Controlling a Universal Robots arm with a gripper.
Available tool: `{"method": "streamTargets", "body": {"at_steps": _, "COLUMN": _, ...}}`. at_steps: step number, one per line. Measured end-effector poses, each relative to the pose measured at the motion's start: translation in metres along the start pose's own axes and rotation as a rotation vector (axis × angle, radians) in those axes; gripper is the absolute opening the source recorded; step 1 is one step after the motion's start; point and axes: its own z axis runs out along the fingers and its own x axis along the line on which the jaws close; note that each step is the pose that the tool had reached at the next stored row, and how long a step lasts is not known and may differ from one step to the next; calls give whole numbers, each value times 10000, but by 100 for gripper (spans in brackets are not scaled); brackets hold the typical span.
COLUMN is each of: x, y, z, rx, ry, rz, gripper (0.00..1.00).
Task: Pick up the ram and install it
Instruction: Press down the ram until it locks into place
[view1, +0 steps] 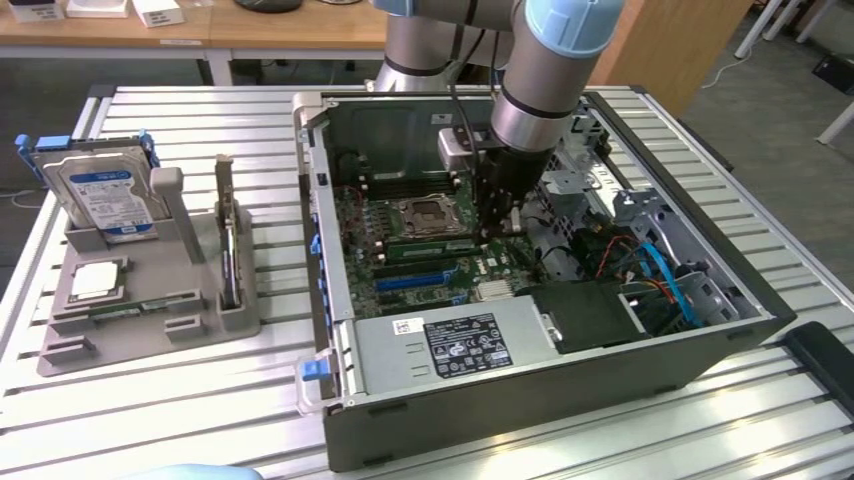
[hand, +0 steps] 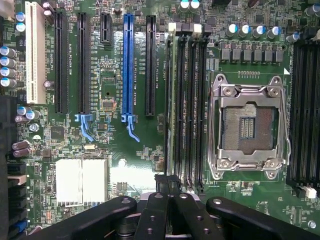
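The ram (view1: 434, 244) is a thin green stick standing on edge in the slot beside the CPU socket (view1: 434, 213) inside the open computer case. In the wrist view the ram (hand: 167, 100) shows as a narrow dark edge along the outermost slot of the bank next to the socket (hand: 247, 125). My gripper (view1: 503, 232) reaches down into the case at one end of that stick. Its black fingers are shut together, and the gripper (hand: 168, 179) sits right over the ram's end. They do not pinch the stick; I cannot tell whether they press on it.
A grey holder (view1: 134, 340) stands at the exterior view's left with a blue-labelled hard drive (view1: 107, 195), a square silver CPU chip (view1: 94, 283) and another green stick (view1: 127, 309). The case walls, the power supply (view1: 461, 345) and blue cables (view1: 667, 280) surround the motherboard.
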Motion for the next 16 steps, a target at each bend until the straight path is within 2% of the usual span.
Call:
{"method": "streamTargets", "body": {"at_steps": 5, "x": -3, "y": 0, "z": -20, "rx": 7, "ry": -34, "rz": 1, "gripper": 10}}
{"method": "streamTargets", "body": {"at_steps": 10, "x": -2, "y": 18, "z": -77, "rx": 2, "ry": -34, "rz": -1, "gripper": 10}}
{"method": "streamTargets", "body": {"at_steps": 16, "x": -2, "y": 170, "z": -113, "rx": 2, "ry": -103, "rz": -2, "gripper": 10}}
